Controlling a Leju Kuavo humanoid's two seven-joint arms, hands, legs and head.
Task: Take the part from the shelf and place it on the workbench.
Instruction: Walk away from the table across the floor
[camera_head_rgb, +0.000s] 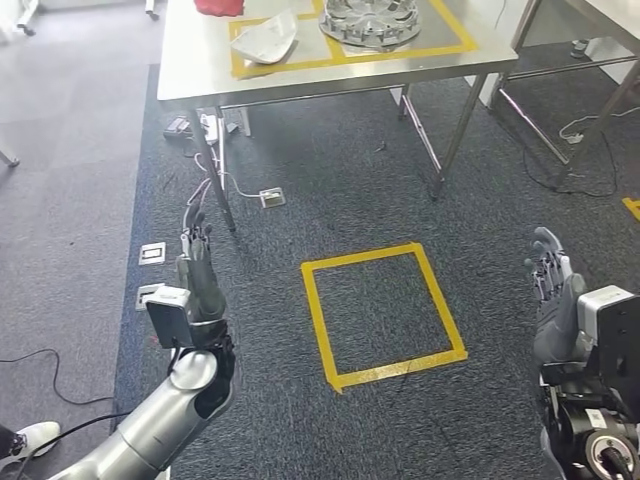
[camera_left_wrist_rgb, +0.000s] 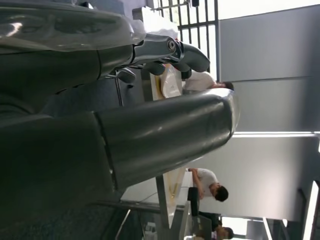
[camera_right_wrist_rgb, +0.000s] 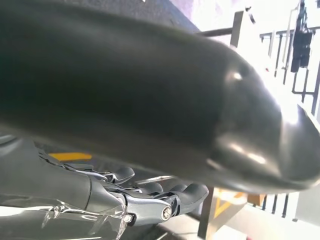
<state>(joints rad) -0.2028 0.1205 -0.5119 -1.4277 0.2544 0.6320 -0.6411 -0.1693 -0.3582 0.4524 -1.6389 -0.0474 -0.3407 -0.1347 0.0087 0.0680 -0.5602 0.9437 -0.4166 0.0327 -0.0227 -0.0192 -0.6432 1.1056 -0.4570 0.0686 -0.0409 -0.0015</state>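
- The left hand (camera_head_rgb: 198, 268) is held up over the dark carpet (camera_head_rgb: 355, 190). Its fingers point up and are spread apart, and it holds nothing.
- The right hand (camera_head_rgb: 553, 290) is also held up, on the other side. Its fingers are apart too, and nothing is in it.
- Between the two hands there is a square of yellow tape (camera_head_rgb: 383, 314) stuck on the carpet.
- Past the square stands a shiny metal workbench (camera_head_rgb: 198, 62) on thin legs.
- The workbench top has a yellow tape outline (camera_head_rgb: 453, 30) on it.
- Inside that outline lies a white curved part (camera_head_rgb: 264, 40), a bit like a shallow bowl. It is on the left side of the outline.
- Beside the white part, to the right, lies a round silver part (camera_head_rgb: 370, 20) with holes and spokes, like a wheel. The two are near but not touching.
- Something red (camera_head_rgb: 219, 6) sits at the far edge of the workbench, cut off by the picture.
- Cables and a power strip (camera_head_rgb: 209, 128) lie on the floor under the left end of the workbench.
- Small metal floor boxes (camera_head_rgb: 152, 254) sit in the carpet near the left hand.
- In the left wrist view, the thick grey thumb (camera_left_wrist_rgb: 166, 135) is close up, and people (camera_left_wrist_rgb: 207, 182) are seen far off at tables.
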